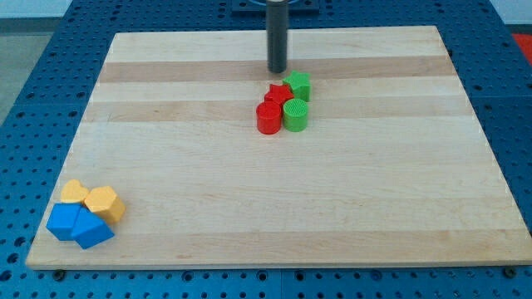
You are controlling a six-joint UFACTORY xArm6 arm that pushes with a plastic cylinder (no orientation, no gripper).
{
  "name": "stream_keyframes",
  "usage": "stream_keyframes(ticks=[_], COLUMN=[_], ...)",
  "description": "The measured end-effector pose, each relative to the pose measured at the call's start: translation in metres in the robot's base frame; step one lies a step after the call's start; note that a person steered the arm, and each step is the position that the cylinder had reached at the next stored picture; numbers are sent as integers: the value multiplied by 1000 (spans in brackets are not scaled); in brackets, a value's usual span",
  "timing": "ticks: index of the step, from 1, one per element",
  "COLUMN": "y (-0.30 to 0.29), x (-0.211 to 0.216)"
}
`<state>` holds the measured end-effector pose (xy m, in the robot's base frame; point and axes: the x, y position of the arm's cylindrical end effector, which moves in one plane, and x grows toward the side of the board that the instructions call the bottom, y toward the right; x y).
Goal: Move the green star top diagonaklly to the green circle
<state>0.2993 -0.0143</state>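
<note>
The green star (298, 85) sits near the view's top centre, just above the green circle (295, 114). A red star (278, 93) touches the green star's left side, and a red circle (268, 118) lies beside the green circle on its left. The four blocks form a tight cluster. My tip (276, 70) is down at the board, just above and left of the green star, a small gap away from it and above the red star.
The wooden board (249, 208) rests on a blue perforated table. At the view's bottom left corner of the board, two yellow blocks (94, 199) and two blue blocks (76, 225) sit clustered together.
</note>
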Motion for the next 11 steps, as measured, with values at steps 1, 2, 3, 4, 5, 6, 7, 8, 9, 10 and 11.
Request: stream_keyframes(ticks=[1, 2, 3, 4, 5, 6, 7, 8, 9, 10, 11], y=[-2, 3, 9, 14, 19, 28, 30, 31, 47, 65, 68], x=[3, 3, 8, 21, 32, 36, 31, 24, 24, 24, 32])
